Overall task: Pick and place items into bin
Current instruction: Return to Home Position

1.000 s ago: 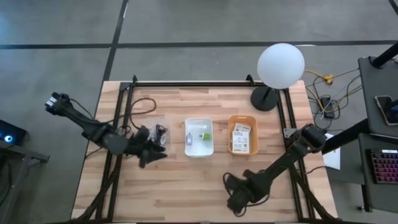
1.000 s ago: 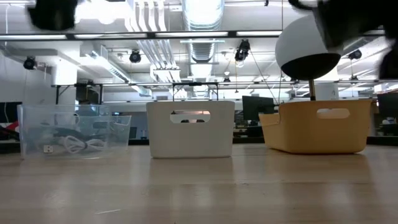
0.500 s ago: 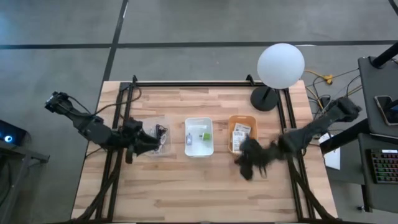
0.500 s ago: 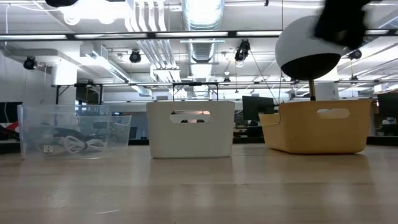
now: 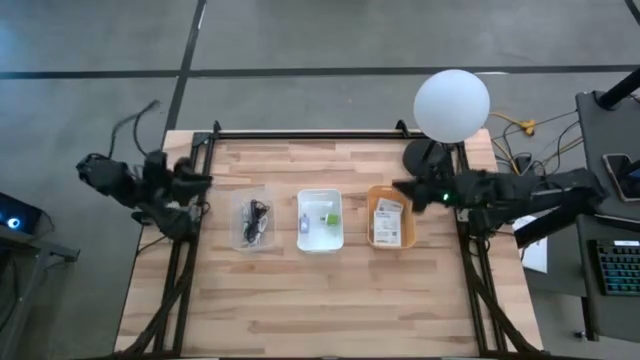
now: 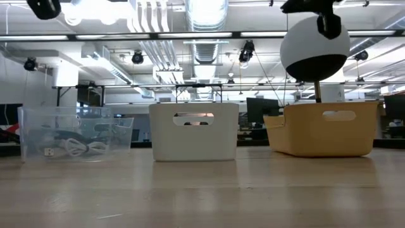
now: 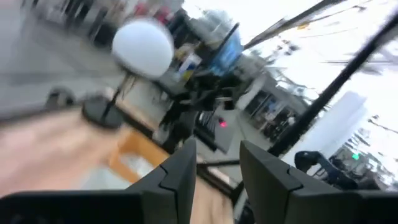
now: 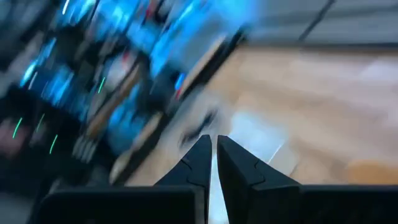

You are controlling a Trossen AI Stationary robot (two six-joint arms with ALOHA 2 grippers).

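The left gripper (image 7: 217, 149), fingers apart, hangs at the table's (image 5: 320, 300) left edge; the right gripper (image 8: 212, 140), fingers together, by the orange bin (image 5: 389, 246). A black cable (image 5: 258, 215) lies in the transparent bin (image 5: 236, 235), a green piece (image 5: 329, 218) in the white bin (image 5: 320, 247).

Grey concrete floor (image 5: 300, 40) surrounds the wooden table (image 5: 320, 290). A white globe lamp (image 5: 452, 104) stands at two o'clock, with ceiling ducts (image 6: 205, 12) overhead.
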